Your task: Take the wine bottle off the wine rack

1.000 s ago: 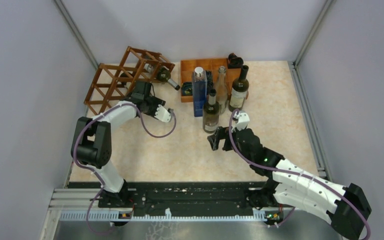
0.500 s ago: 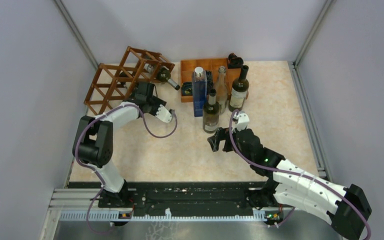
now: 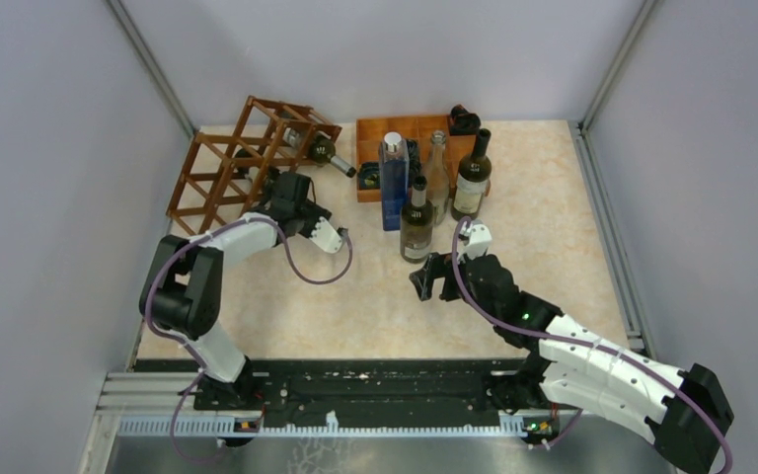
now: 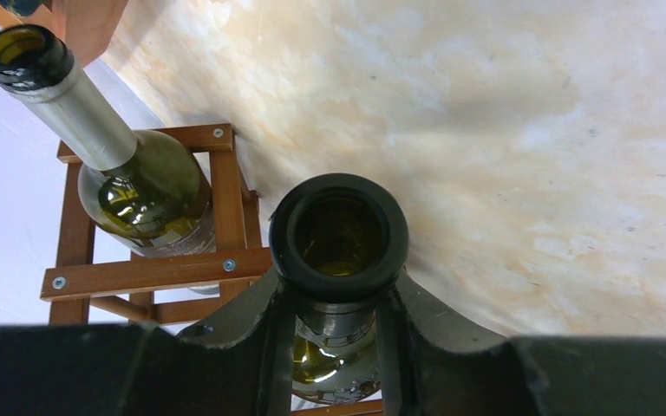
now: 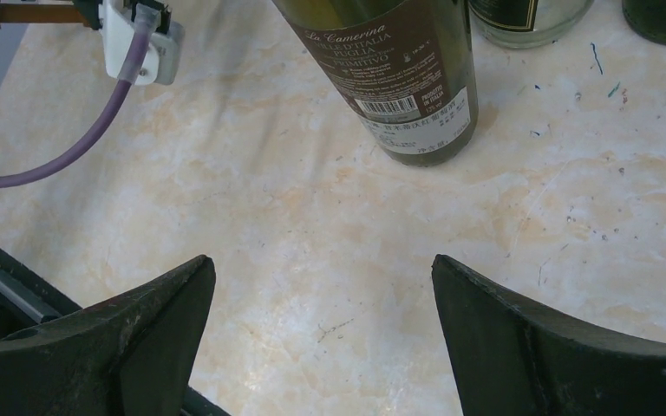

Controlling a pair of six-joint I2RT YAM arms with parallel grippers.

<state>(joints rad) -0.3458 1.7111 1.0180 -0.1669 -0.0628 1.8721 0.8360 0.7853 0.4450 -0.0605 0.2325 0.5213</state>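
Observation:
The reddish-brown wine rack stands at the back left of the table. My left gripper reaches into its front and is shut on the neck of a green wine bottle lying in a cell. In the left wrist view the bottle's dark mouth points at the camera, just past my left gripper, with a finger on each side of the neck. A second green bottle lies in a neighbouring cell of the rack; its neck juts out. My right gripper hangs open over bare table, empty.
An orange-brown compartment tray sits at the back centre. Several bottles stand in front of it: a tall blue square one, a dark one, a clear one and a dark green one. The dark one stands just beyond my right gripper.
My left gripper's jaws have shut onto the bottle neck in the rack, and the rack has shifted a little. The right arm has not moved.

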